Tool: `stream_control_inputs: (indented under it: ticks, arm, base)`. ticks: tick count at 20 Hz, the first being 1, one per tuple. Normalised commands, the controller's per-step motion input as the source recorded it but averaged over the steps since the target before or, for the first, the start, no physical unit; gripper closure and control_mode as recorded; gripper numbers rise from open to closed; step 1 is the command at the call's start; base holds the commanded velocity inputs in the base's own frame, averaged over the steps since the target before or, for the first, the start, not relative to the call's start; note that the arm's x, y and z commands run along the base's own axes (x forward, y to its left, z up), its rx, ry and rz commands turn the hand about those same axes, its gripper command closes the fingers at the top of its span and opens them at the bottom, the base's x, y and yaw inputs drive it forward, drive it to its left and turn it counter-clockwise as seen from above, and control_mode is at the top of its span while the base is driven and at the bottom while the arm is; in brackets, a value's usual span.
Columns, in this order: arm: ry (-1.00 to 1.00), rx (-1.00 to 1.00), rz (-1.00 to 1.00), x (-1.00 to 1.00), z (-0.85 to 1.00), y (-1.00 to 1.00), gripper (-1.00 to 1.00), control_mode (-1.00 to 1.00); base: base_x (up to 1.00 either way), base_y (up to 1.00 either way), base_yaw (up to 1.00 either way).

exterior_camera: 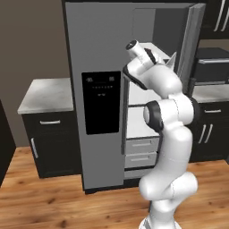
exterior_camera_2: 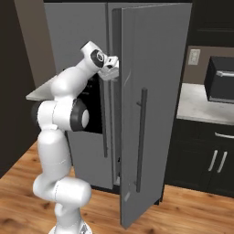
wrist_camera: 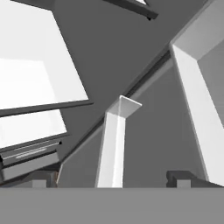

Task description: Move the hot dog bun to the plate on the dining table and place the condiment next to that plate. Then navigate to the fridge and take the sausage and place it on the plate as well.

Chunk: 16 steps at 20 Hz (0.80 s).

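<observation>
The fridge (exterior_camera: 100,89) fills the middle of the left base view, with its black dispenser panel (exterior_camera: 101,102) in the closed left door. Its right door (exterior_camera_2: 151,105) stands open; in the right base view this door takes the centre of the frame, seen from outside, with a long dark handle (exterior_camera_2: 140,137). Inside the fridge, white shelves (exterior_camera: 141,120) and two pale drawers (exterior_camera: 142,152) are visible at the centre of the left base view.

The arm rises from the lower right of the left base view and bends up toward the open compartment. The claw (exterior_camera_2: 112,68) is at the upper left of the right base view, just beside the edge of the open door. In the hand view its two dark fingertips (wrist_camera: 181,178) stand well apart at the bottom of the frame, with a white strip showing between them. Above them, the hand view shows white shelves (wrist_camera: 39,78) at the left and grey inner walls.

A grey surface (exterior_camera: 47,95) on black cabinets is at the left of the fridge.
</observation>
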Motion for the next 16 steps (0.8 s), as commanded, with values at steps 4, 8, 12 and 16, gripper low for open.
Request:
stream_control_inputs:
  ticks: [4, 8, 12, 16]
  arm:
    - [0.00, 0.00, -0.17, -0.03, -0.01, -0.78, -1.00, -1.00]
    - [-0.04, 0.02, -0.13, -0.22, -0.02, -0.94, -1.00, -1.00]
    - [-0.07, 0.03, -0.11, -0.29, 0.00, -0.98, -1.00, -1.00]
    - [-0.07, 0.06, -0.08, -0.21, 0.00, -0.99, -1.00, -1.00]
  base:
    - [0.00, 0.00, 0.00]
    - [0.00, 0.00, 0.00]
    - [0.00, 0.00, 0.00]
    - [0.00, 0.00, 0.00]
